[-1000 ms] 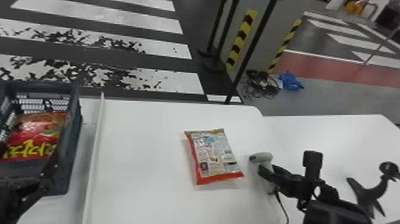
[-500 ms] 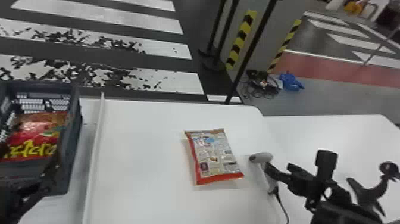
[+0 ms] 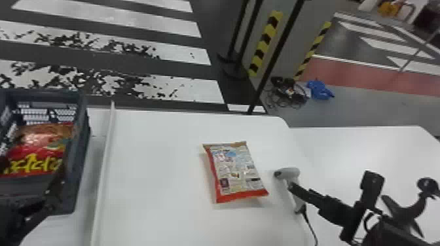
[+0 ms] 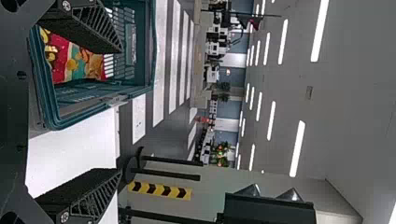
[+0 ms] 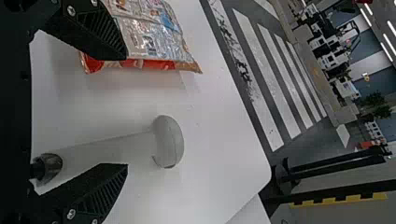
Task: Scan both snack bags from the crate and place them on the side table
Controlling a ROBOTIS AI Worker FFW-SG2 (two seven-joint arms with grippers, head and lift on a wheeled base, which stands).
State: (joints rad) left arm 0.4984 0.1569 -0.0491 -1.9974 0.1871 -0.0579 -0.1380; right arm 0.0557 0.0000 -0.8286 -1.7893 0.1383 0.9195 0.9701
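The grey crate [image 3: 82, 147] stands at the head view's left, holding one red snack bag [image 3: 39, 150]. A second snack bag [image 3: 235, 173] lies printed back up on the white table, beside a white handheld scanner [image 3: 296, 193]. My right gripper [image 3: 293, 187] is at the scanner's handle. In the right wrist view that gripper [image 5: 127, 112] is open, with the scanner [image 5: 169, 142] between and beyond its fingers. My left gripper [image 3: 54, 191] is at the crate's near right side; in its wrist view the gripper [image 4: 121, 112] is open, fingers apart, nothing between them.
A raised white strip [image 3: 103, 170] runs along the table between crate and loose bag. The scanner's black cable [image 3: 309, 222] trails toward the near edge. A black stand [image 3: 406, 209] is right of my right arm, on the adjoining white table [image 3: 357, 147].
My right arm has shifted to the right in the head view, its fingers drawing slightly back along the scanner. The scanner, both bags and my left arm have not visibly moved.
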